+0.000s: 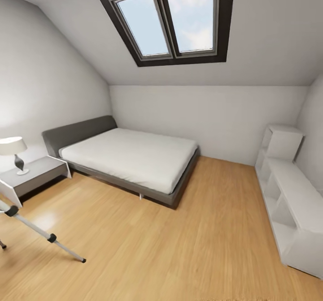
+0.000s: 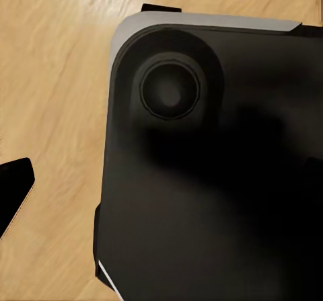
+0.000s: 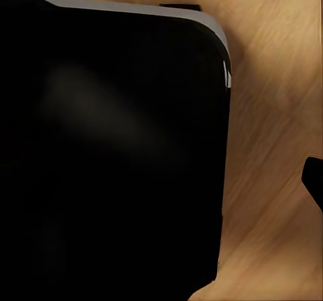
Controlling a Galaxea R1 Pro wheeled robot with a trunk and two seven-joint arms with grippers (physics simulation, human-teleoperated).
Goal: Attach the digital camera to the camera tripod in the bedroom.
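At the lower left edge of the head view, one silver leg of the camera tripod [image 1: 45, 234] slants across the wood floor [image 1: 179, 256]. Farther back stand the nightstand [image 1: 38, 173], the bed [image 1: 134, 157] and, at right, the white shelves [image 1: 287, 193]. The robot appears to be approaching; next it must turn toward the tripod. The grippers' fingers are apart; the digital camera's whereabouts are unknown.
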